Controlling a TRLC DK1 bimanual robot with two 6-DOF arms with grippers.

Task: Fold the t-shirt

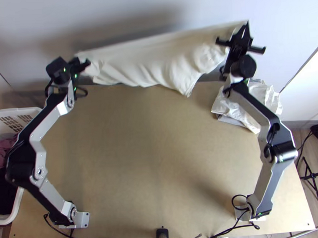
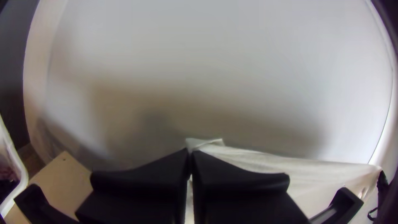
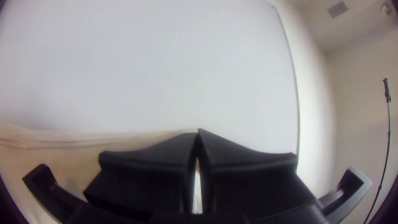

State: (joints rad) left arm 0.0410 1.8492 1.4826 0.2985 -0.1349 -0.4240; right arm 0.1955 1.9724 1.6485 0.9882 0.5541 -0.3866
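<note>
Pale flat wall point(image 1: 113, 12) behind, cream cloth T-shirt point(image 1: 152, 58) slung across the frame's top, black left gripper point(image 1: 86, 65) clamped on its left end, black right gripper point(image 1: 244, 27) pinching its upper-right corner

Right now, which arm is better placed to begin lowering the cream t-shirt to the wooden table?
Left, probably: left hand and right hand both grip the shirt, but crumpled white plastic lies near the right.

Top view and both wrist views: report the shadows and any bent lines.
Top view: soft shadow on the pale wall beyond the t-shirt; left wrist view: broad dim shadow on the wall, whose edges look bowed; right wrist view: wall brighter, its edge curved.
</note>
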